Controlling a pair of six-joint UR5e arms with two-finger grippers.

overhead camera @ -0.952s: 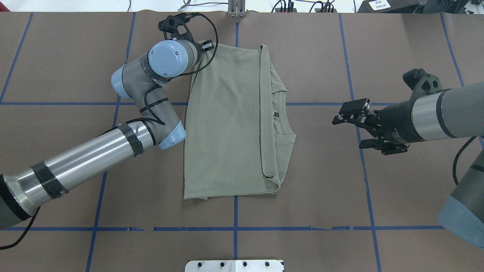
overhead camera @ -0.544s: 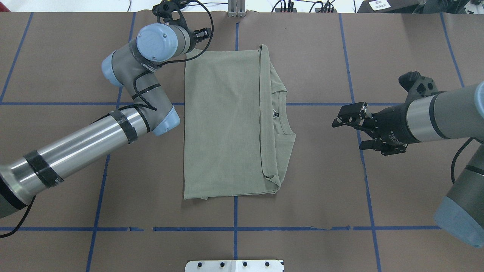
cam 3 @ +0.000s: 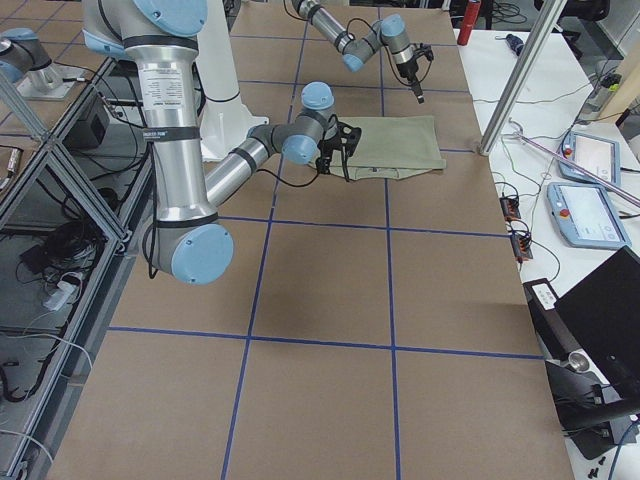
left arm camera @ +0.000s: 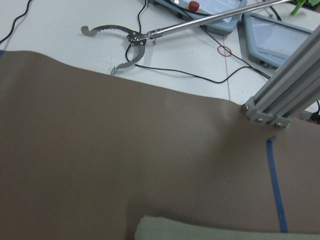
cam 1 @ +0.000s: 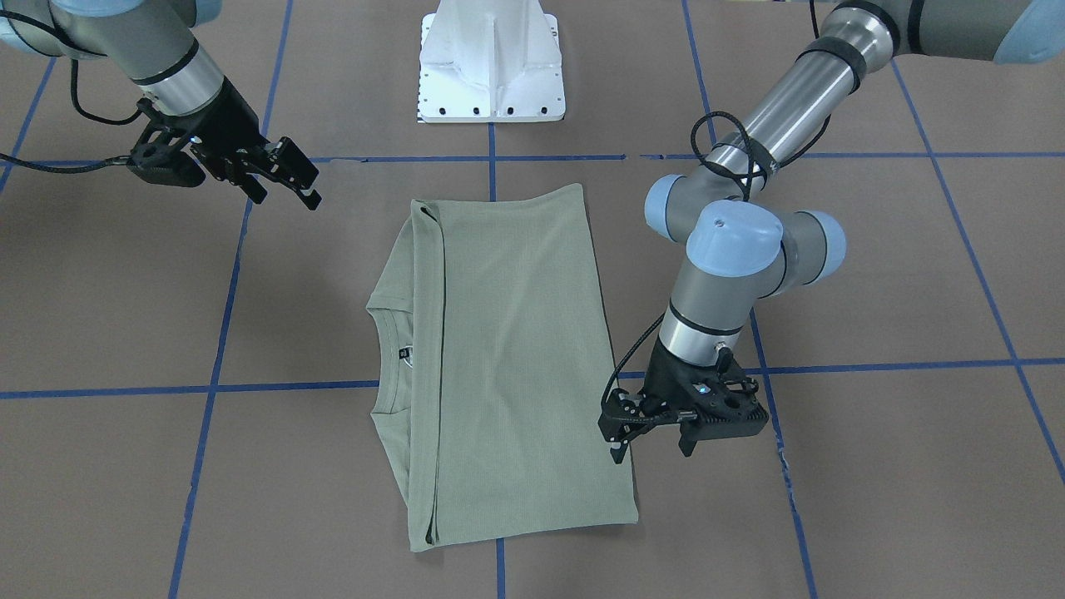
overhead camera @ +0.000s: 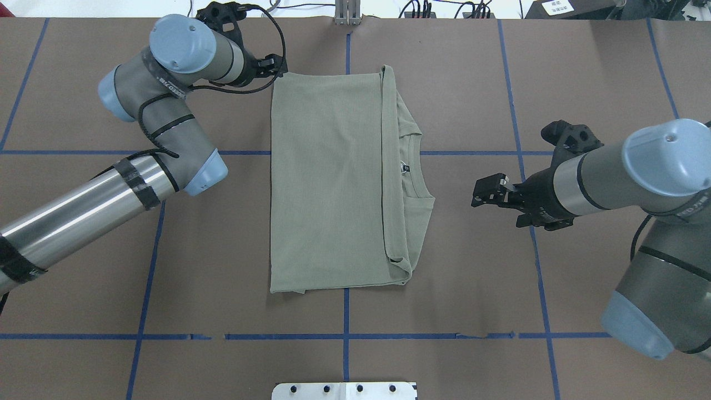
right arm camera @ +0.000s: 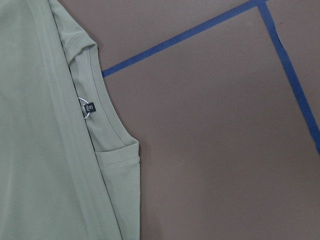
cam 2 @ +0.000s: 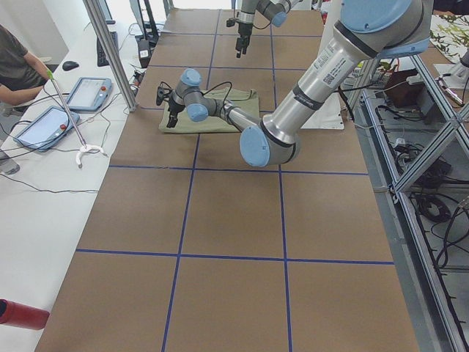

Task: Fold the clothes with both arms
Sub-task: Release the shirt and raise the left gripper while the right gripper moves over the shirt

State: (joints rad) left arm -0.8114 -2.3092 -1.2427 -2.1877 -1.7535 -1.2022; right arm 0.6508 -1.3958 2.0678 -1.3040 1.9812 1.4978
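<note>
The pale sage-green shirt (overhead camera: 333, 183) (cam 1: 507, 358) lies flat mid-table, folded into a long rectangle. Its neckline and black label (right arm camera: 89, 107) show along the right side. My left gripper (overhead camera: 272, 65) (cam 1: 653, 445) hangs open and empty just outside the shirt's far-left corner, one fingertip (cam 1: 616, 453) close to the cloth edge. The left wrist view catches only that corner (left arm camera: 200, 232). My right gripper (overhead camera: 497, 211) (cam 1: 287, 191) is open and empty, hovering over bare table right of the collar, apart from the cloth.
The brown table cover carries blue tape lines (overhead camera: 345, 336). The white pedestal base (cam 1: 491, 75) stands at the near edge. An aluminium post (left arm camera: 285, 95) rises at the far edge, with a grabber tool (left arm camera: 130, 40), tablets (cam 2: 88, 92) and a person's arm (cam 2: 15, 70) beyond.
The left gripper drew the shirt's far-left corner outward, laid it flat and moved further left. The right gripper came closer to the collar.
</note>
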